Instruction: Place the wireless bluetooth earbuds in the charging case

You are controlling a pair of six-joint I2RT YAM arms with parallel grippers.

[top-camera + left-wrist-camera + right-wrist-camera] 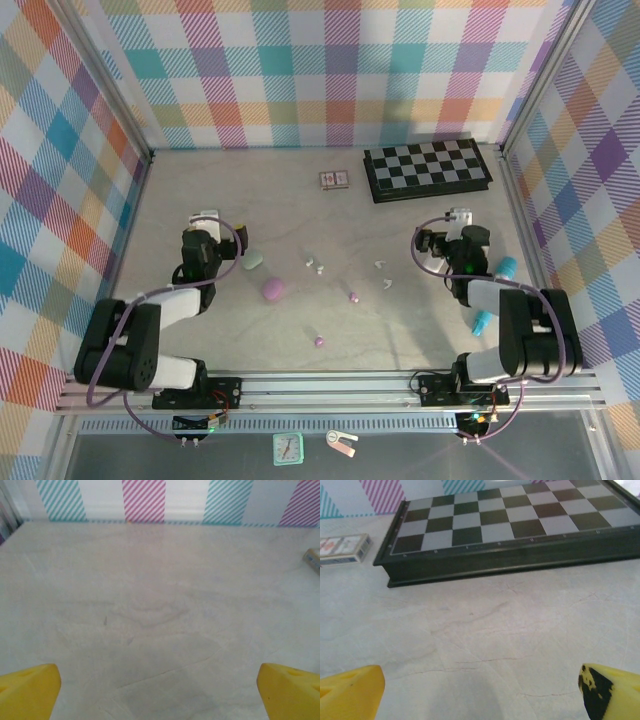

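Several tiny earbuds lie mid-table: white ones (311, 263) (379, 264) (387, 283) and purple ones (352, 296) (319, 341). A pale green pebble-shaped case (254, 261) and a purple case (273, 289) rest left of them. My left gripper (205, 220) hovers just left of the green case; it is open (160, 700), its yellow fingertips (27, 690) wide apart over bare table. My right gripper (459, 220) stands right of the white buds, also open (480, 695), with nothing between its fingertips (350, 690).
A black-and-white chessboard (427, 170) (510, 525) lies at the back right, with a small card box (334, 179) (342, 547) left of it. A teal stick (507, 266) lies partly under the right arm. Checked walls enclose the table.
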